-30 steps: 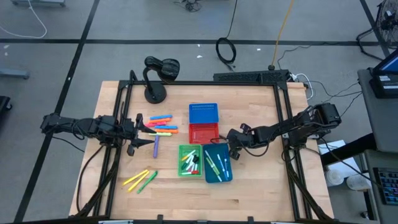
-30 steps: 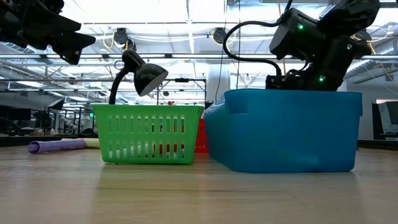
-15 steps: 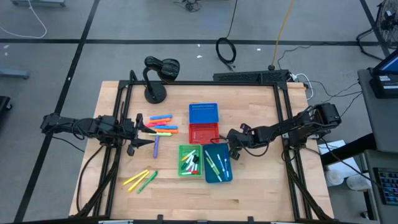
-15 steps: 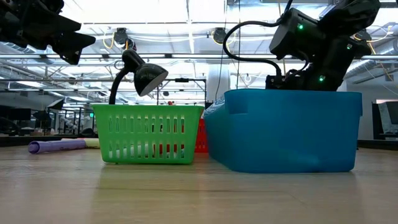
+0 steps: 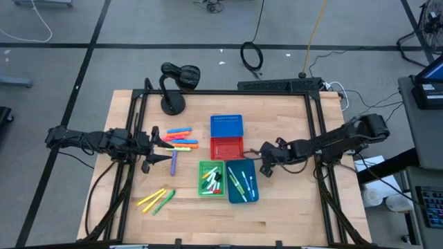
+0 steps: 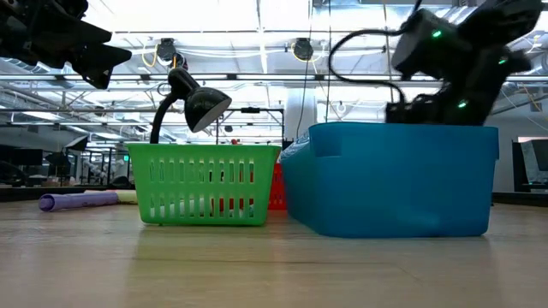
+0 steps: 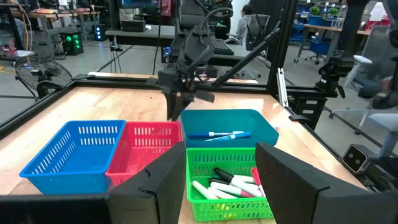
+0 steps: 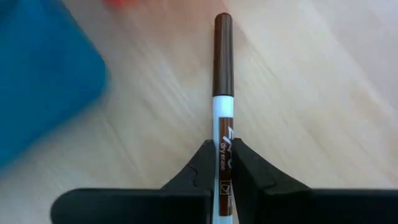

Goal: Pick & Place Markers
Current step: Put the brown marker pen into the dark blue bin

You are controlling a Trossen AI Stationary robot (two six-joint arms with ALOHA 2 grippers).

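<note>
Right gripper (image 5: 266, 164) clamped on white dry-erase marker with brown cap (image 8: 222, 93), just beside teal plastic bin (image 5: 242, 181), left gripper (image 5: 165, 146) open, well apart from teal plastic bin.

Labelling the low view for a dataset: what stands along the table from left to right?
Purple marker → green basket → red bin, only a sliver showing → teal bin.
</note>
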